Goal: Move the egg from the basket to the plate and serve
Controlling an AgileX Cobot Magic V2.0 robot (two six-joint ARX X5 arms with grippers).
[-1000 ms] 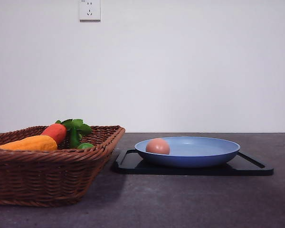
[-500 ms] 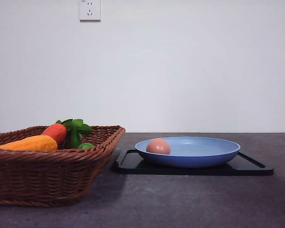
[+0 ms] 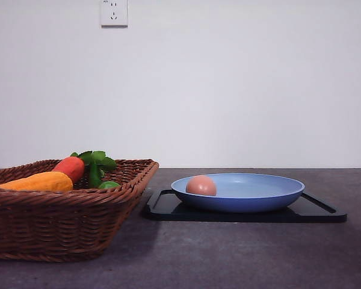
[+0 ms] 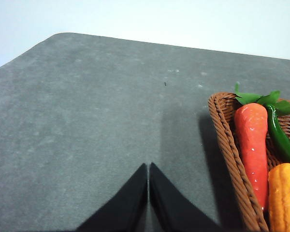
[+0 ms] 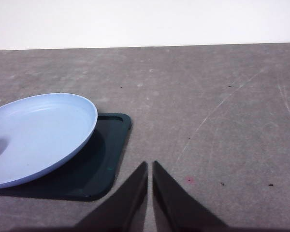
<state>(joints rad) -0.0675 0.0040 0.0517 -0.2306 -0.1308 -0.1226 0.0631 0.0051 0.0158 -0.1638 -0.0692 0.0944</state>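
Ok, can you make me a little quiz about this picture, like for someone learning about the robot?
1. True or false: the egg lies in the basket.
2. What does the plate sit on? A) bare table B) a black tray C) the basket rim
3. Fill in: the left hand has its fingers ____ over the table beside the basket.

Key:
1. False. The egg is on the blue plate, toward the basket side.
2. B. The plate rests on the black tray.
3. Shut. The right hand is shut too, near the tray's corner, holding nothing.
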